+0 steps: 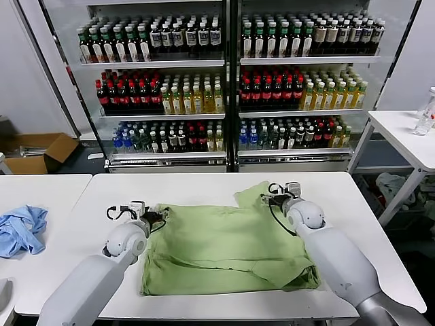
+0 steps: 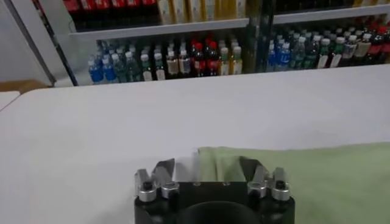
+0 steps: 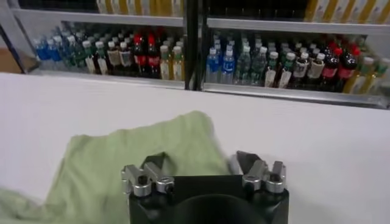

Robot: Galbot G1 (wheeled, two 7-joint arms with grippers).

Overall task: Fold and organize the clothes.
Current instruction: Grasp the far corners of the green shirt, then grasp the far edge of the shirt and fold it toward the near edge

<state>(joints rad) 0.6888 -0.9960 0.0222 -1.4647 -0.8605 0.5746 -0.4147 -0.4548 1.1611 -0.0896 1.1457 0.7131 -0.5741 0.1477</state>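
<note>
The pale green shirt (image 1: pixel 224 248) lay spread over the middle of the white table (image 1: pixel 204 187), partly folded, with a sleeve or corner poking out toward the far edge near the right hand.

The left hand (image 1: pixel 155 219) sat low at the shirt's far left corner. In the left wrist view its two fingers (image 2: pixel 163 170) stood apart, and the edge of the green cloth (image 2: pixel 292 176) ran in between them, bunched up a little just ahead of the hand (image 2: pixel 207 173). Whether the fingers actually touched the fabric could not be told.

The right hand (image 1: pixel 275 199) was at the shirt's far right side, right beside the protruding flap. In the right wrist view its fingers (image 3: pixel 247 163) were likewise spread, one on each side of the rumpled green fabric (image 3: pixel 122 164), with the flap rising just ahead of the hand (image 3: pixel 201 164). Bare table lay on the side of this hand away from the shirt.

Well out beyond the left arm, on a neighbouring table (image 1: pixel 41 187), lay a crumpled light-blue cloth (image 1: pixel 22 229). Past both hands stood glass-fronted coolers (image 1: pixel 231 81) stocked with rows of bottles, and a cardboard box (image 1: pixel 41 151) sat on the floor off to the left.
</note>
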